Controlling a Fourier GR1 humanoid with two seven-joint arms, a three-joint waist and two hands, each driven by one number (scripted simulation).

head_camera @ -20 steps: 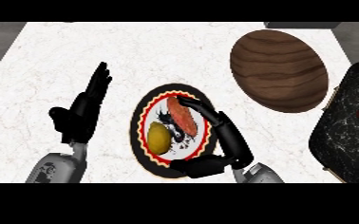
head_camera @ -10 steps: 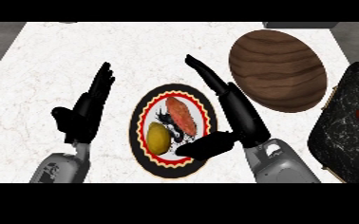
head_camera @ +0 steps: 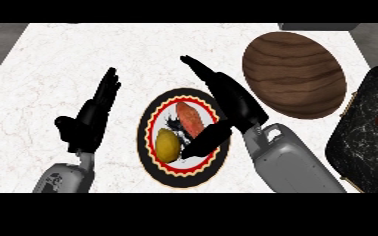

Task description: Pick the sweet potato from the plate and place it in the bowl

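Bowl (head_camera: pixel 294 74), brown, sitting empty at upper right. Plate (head_camera: pixel 148 135), centre, carrying sweet potato (head_camera: pixel 191 119) beside a yellow item (head_camera: pixel 168 144). Right hand (head_camera: pixel 230 100) hovering wide open at plate's right edge; grasp pending, fingers needing to close. Left hand (head_camera: pixel 92 115) resting open, left.

Two grey, smooth-shelled forearms enter from the lower edge of the frame, one at lower left, one at lower right. The right grey forearm (head_camera: pixel 291 162) is bulky and rounded, lighter along its upper face, with a small raised collar and a thin dark line near the wrist. The left grey forearm (head_camera: pixel 65 177) shows less, a mottled grey casing with darker patches. Each ends in a matte black hand with long, slim, segmented fingers and a thicker thumb: the left black hand (head_camera: pixel 90 119) at centre left, the right black hand (head_camera: pixel 230 102) near the middle.
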